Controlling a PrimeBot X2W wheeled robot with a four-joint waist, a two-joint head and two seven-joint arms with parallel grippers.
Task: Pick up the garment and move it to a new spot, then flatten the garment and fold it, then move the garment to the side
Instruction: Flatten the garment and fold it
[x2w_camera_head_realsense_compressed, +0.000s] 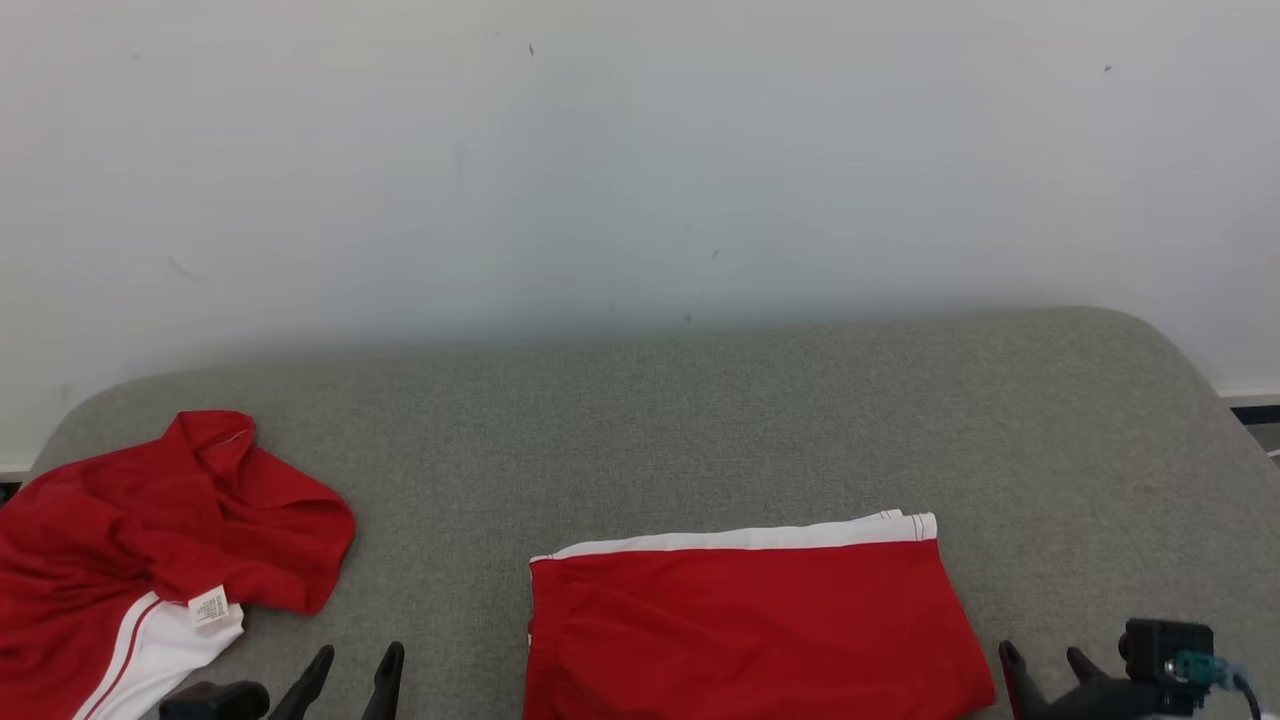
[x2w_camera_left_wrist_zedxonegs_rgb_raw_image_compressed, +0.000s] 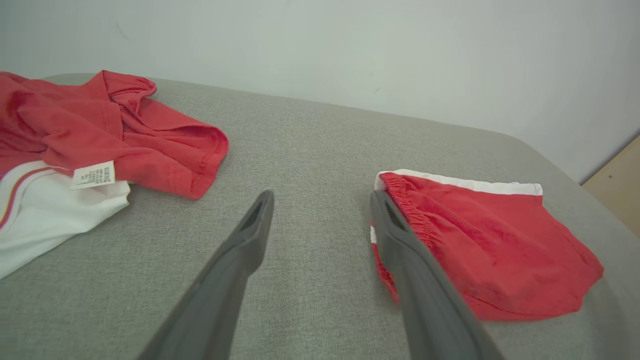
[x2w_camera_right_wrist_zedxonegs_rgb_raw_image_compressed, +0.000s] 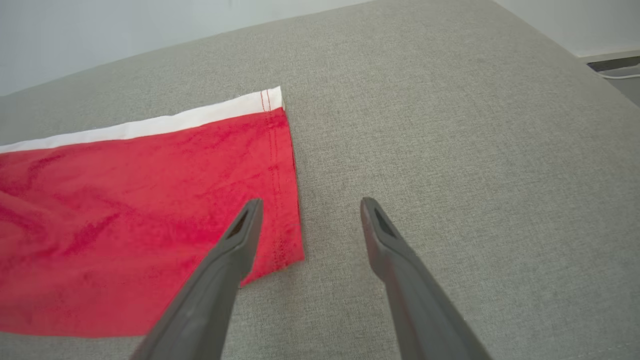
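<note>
Now: red shorts (x2w_camera_head_realsense_compressed: 760, 620) folded rectangular w/ white band, on grey woven surface (x2w_camera_head_realsense_compressed: 700, 430); left claw (x2w_camera_head_realsense_compressed: 360, 656) & right claw (x2w_camera_head_realsense_compressed: 1042, 656) wide, empty.

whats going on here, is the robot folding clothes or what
A two-armed robot is handling laundry on a grey fabric surface. A pair of red shorts with a white stripe lies folded flat in front of it. The left end effector and right end effector are both open and empty, one at each side of the shorts. A crumpled red and white garment sits at the robot's left.
</note>
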